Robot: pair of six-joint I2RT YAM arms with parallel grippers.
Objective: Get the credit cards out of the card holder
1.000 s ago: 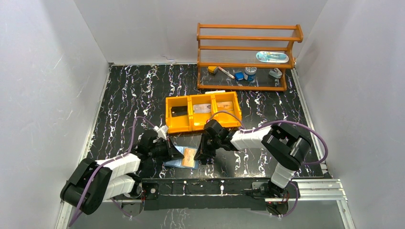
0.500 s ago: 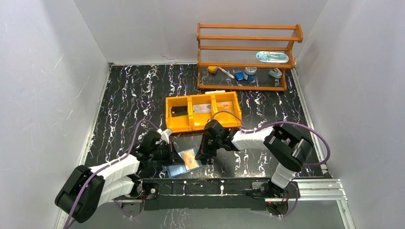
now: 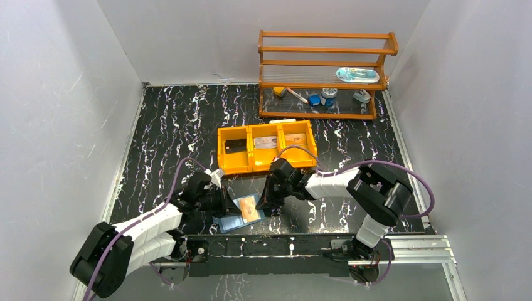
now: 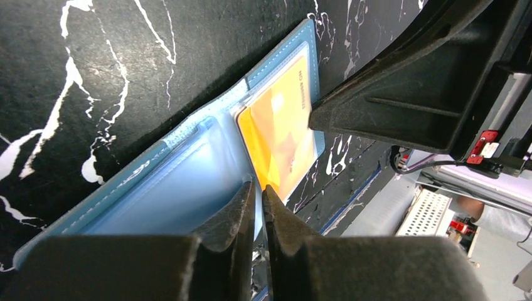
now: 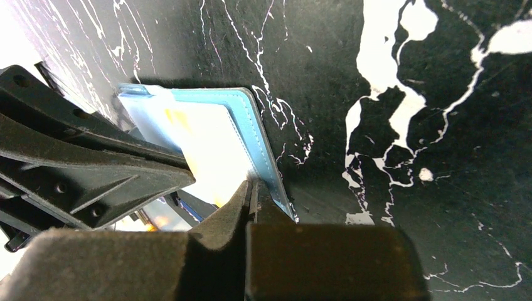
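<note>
My left fingers [image 4: 231, 216] nearly closed, pinching flat two-leaf blue card holder [image 4: 188, 182] lying open on black marbled bench [image 4: 94, 75] | right fingers [image 5: 221, 216] clamped on its leaf edge | risk: grip misses thin orange credit card [image 4: 279, 132], so holder lifts instead.

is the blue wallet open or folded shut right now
Open. The wallet lies spread on the table, both pale inner leaves facing up, and an orange card sits in one leaf's slot.

The card holder [image 4: 182, 182] looks like matt, stitched faux leather, perhaps, with glossy clear plastic pockets. The orange card [image 4: 282, 135] is smooth and the marbled table [image 4: 75, 56] matt.
</note>
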